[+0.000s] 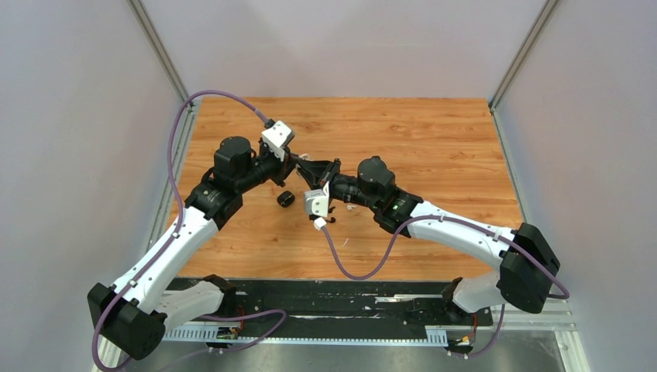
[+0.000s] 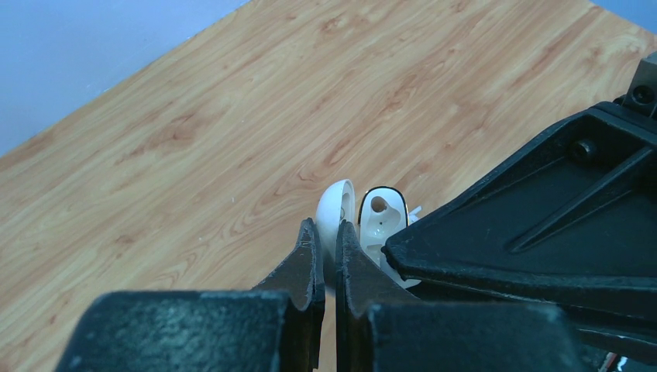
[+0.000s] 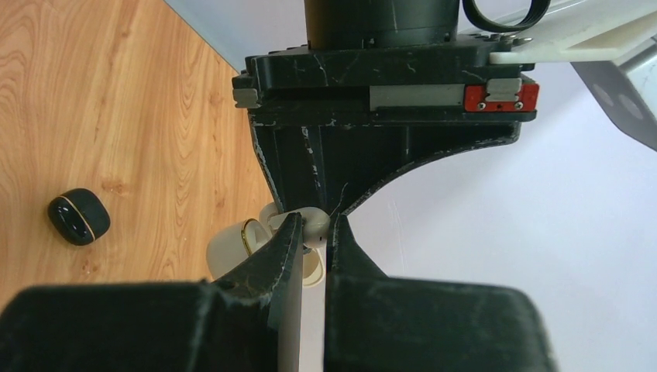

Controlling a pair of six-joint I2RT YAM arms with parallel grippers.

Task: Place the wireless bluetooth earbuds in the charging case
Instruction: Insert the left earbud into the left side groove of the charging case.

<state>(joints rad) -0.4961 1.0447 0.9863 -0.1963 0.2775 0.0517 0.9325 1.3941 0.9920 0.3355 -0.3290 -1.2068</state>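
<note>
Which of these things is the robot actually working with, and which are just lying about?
In the job: white case, open, pinched by the left gripper; small white bit, perhaps an earbud, in the right gripper.
Lying about for now: black case, shut, untouched on the table; purple cables.

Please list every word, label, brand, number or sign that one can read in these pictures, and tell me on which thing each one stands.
There is no text to read in any view.
The red plate shows only screws.
The white charging case and the black charging case bear no legible mark.
</note>
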